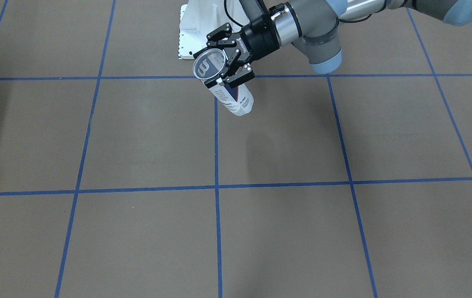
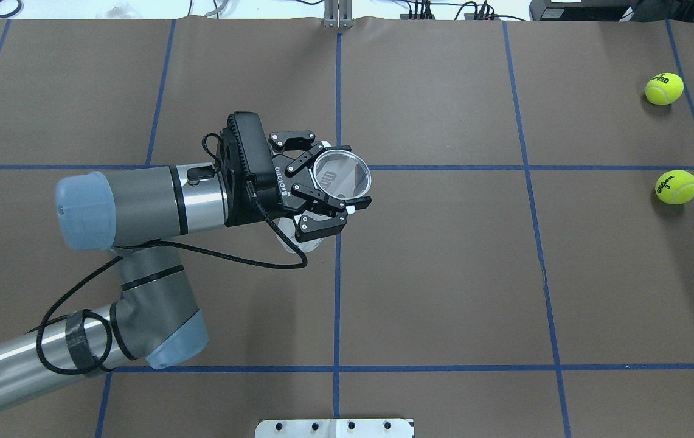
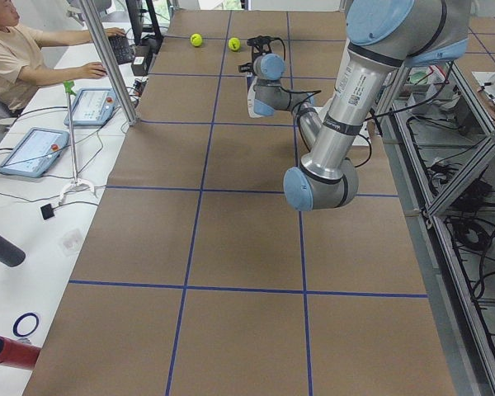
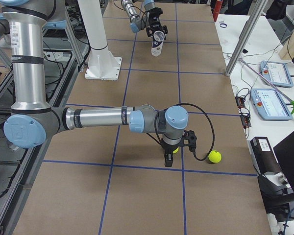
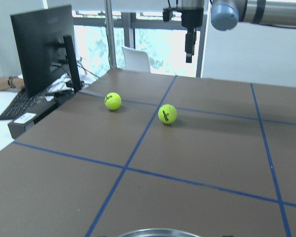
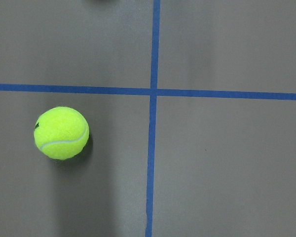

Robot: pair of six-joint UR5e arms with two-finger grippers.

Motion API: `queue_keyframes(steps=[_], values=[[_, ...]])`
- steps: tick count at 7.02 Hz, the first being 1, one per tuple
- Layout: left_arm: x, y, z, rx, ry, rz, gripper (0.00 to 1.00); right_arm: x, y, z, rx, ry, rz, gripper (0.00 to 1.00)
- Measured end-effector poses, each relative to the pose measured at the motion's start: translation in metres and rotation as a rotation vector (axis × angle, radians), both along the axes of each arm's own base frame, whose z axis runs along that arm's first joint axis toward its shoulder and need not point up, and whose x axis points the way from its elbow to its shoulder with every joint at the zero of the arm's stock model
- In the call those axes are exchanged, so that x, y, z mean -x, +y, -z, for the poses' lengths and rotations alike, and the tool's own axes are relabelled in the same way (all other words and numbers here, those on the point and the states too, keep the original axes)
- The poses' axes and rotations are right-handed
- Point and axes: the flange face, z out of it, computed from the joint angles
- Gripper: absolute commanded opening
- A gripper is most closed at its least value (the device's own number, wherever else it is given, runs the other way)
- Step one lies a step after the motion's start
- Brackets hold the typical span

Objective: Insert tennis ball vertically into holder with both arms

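As left pincer (image 2: 342, 177) grips holder (image 1: 236, 99), clear plastic cylinder

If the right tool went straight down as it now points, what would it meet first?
Probably the table near the blue tape cross; the tennis ball lies off to one side.

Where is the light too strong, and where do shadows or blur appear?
Left wrist view: the windows are overexposed. Front-facing view: a soft shadow lies on the table near the holder. Right wrist view: the tennis ball is sharp, with a small shadow.
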Motion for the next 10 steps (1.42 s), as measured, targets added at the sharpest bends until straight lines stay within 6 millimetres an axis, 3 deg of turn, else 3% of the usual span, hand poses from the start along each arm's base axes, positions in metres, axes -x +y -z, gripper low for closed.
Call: queue_keyframes(steps=[2, 4, 7, 10], values=[[-0.029, -0.027, -0.027, 0.001, 0.184, 0.080, 0.27, 0.001, -0.008, 0.020, -0.039, -0.005, 0.000, 1.00], [-0.048, -0.045, -0.045, 0.003, 0.267, 0.126, 0.27, 0.003, -0.025, 0.049, -0.092, -0.035, 0.000, 1.00], [-0.069, -0.055, -0.088, 0.022, 0.239, 0.134, 0.29, 0.006, -0.038, 0.083, -0.150, -0.066, 0.000, 1.00], [-0.080, -0.053, -0.102, 0.038, 0.217, 0.128, 0.35, 0.007, -0.042, 0.090, -0.160, -0.078, 0.002, 1.00]])
